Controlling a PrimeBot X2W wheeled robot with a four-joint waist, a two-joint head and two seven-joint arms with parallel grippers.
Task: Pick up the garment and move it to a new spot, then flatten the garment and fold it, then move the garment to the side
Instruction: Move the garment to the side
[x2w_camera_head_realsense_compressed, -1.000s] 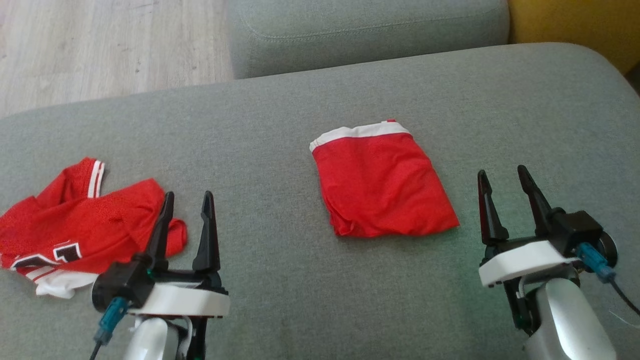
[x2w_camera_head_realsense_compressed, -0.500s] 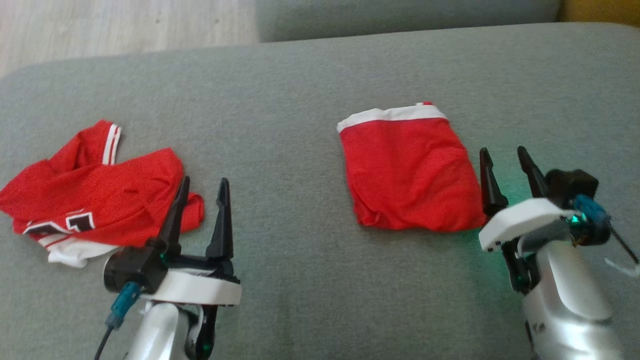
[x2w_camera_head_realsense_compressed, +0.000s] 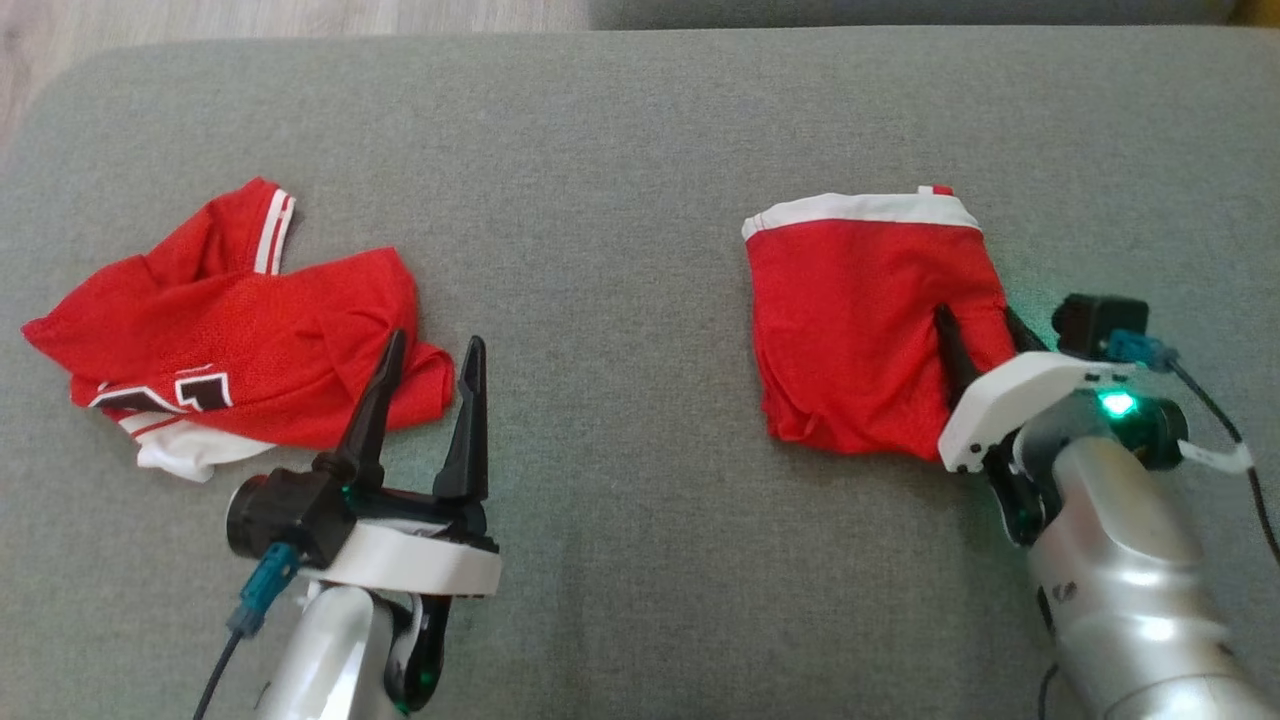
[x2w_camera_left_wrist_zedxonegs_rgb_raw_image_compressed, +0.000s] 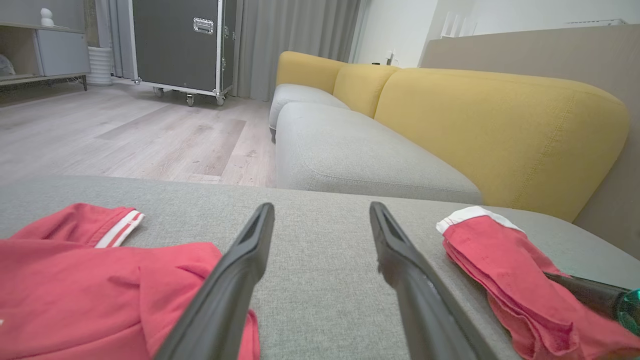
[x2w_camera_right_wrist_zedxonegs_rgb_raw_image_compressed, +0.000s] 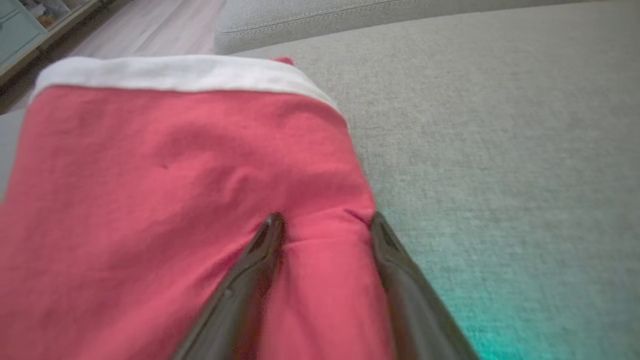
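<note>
Right pincer (x2w_camera_right_wrist_zedxonegs_rgb_raw_image_compressed: 325, 222) has come from beside the folded red shorts (x2w_camera_head_realsense_compressed: 860, 320) onto their right edge, jaws spread astride the cloth, not yet clenched. Those shorts lie on the grey sofa seat (x2w_camera_head_realsense_compressed: 620, 250); moving them aside seems next.

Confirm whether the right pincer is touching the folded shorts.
Touching. The right wrist view shows the right pincer pressing into the shorts near their edge, with the fabric puckering between its fingers.
</note>
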